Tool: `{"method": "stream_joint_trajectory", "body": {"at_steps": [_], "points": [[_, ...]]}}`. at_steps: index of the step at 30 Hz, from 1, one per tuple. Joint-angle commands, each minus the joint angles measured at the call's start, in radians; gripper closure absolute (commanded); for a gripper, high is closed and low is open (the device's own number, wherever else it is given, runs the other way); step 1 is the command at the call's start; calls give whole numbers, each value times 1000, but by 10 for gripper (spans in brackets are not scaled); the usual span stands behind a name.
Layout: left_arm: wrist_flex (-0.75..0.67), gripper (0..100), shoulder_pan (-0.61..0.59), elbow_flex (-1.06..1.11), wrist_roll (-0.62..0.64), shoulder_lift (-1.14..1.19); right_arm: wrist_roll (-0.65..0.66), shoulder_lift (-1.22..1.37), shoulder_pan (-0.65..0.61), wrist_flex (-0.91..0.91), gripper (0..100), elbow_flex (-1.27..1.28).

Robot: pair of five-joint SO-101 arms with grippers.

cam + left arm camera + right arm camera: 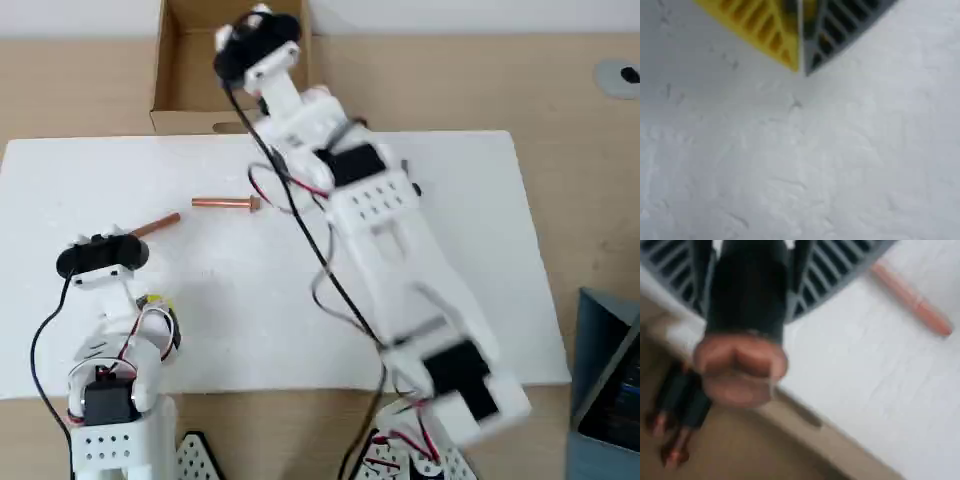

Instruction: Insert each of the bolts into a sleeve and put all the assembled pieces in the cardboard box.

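Drop-off | right gripper [747,302] pinching sleeved bolt [740,367] over cardboard box [195,75] | I'm planning on lowering inside, beside finished pieces [677,405], before releasing | left gripper [801,65] pressed together, empty

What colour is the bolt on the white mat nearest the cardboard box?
Copper-coloured; the bolt shows best in the high view.

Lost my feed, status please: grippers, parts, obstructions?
Right gripper shut on assembled piece above cardboard box. Left gripper shut, empty, over white mat. Two bolts loose on mat. No obstruction seen.
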Motion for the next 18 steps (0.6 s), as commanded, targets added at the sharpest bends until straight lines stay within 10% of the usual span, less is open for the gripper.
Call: {"method": "stream_joint_trajectory", "body": {"at_steps": [1,18], "points": [[-5,998,0,-6,-3,-7,57,156,18,-66,989,-229],[-5,998,0,-6,-3,-7,430,906,33,-68,989,-1036]]}}
